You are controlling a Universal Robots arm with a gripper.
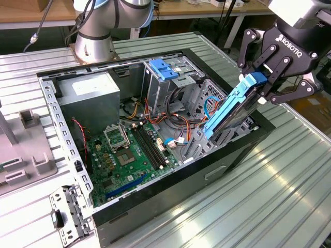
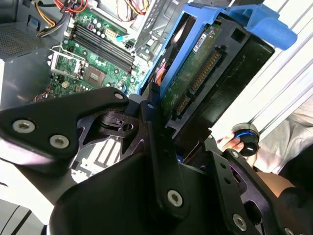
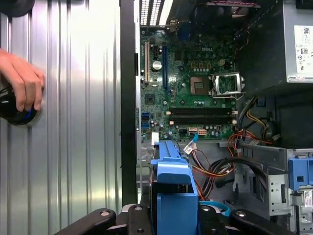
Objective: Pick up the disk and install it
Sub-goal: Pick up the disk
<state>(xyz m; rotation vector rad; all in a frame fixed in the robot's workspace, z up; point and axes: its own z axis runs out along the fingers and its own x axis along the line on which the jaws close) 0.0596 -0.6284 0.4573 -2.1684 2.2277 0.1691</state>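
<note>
Hand (image 1: 258, 88): clenched on the blue upper end of the disk (image 1: 230, 111).
Disk: steeply tilted, with its top toward 1 o'clock in the exterior view. The second wrist view shows its green circuit side.
Position: 3 o'clock edge of the open case (image 1: 165, 194) in the exterior view. The upper end is above the rim and the lower end is down inside.
Lower edge: just beside the grey cage (image 1: 194, 147) and the orange cables (image 1: 180, 125); cannot tell whether it touches them.
Room: the motherboard (image 1: 129, 155) lies open at 9 o'clock of the disk. The ribbed bench (image 1: 269, 196) runs along the case at 5 o'clock.
Bystander: a person's fingers (image 3: 24, 81) rest on a dark knob (image 3: 12, 110) on the bench, apart from the case wall.
</note>
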